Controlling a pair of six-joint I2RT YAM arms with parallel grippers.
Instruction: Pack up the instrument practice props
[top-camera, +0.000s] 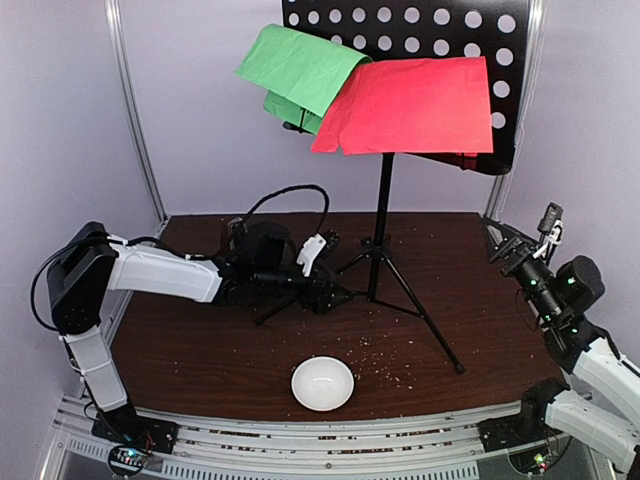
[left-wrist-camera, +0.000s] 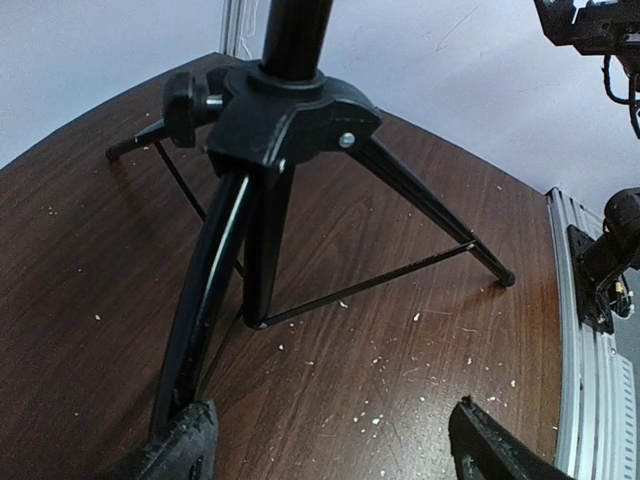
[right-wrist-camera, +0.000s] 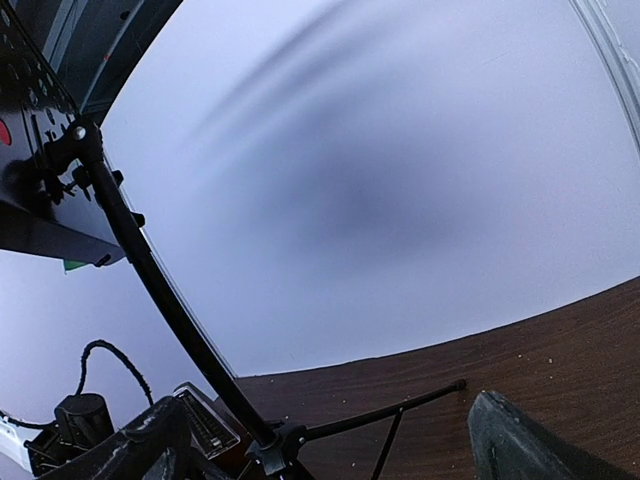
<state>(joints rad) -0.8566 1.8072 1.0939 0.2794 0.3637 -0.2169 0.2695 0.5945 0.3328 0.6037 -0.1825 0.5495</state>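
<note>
Music stand (left-wrist-camera: 290, 110) tripod just ahead of left pincer (left-wrist-camera: 335, 450)

Soft, even light falls from overhead and nothing throws a hard shadow. In the top view the dark worktop (top-camera: 200, 350) soaks it up, the white bowl (top-camera: 322, 383) at six o'clock glares almost featureless, and the red sheet (top-camera: 410, 105) near one o'clock is vivid. That view is sharp throughout.

The left wrist view bends the worktop's edge into a curve. A bright streak runs down the near leg of the music stand (left-wrist-camera: 210, 290). At six o'clock the fingers (left-wrist-camera: 185, 445) of the left gripper (left-wrist-camera: 330, 445) are blurred.

The right wrist view warps hardest: the stand's pole bows, and a broad smoky shadow smears the wall (right-wrist-camera: 400, 200) at its centre.
</note>
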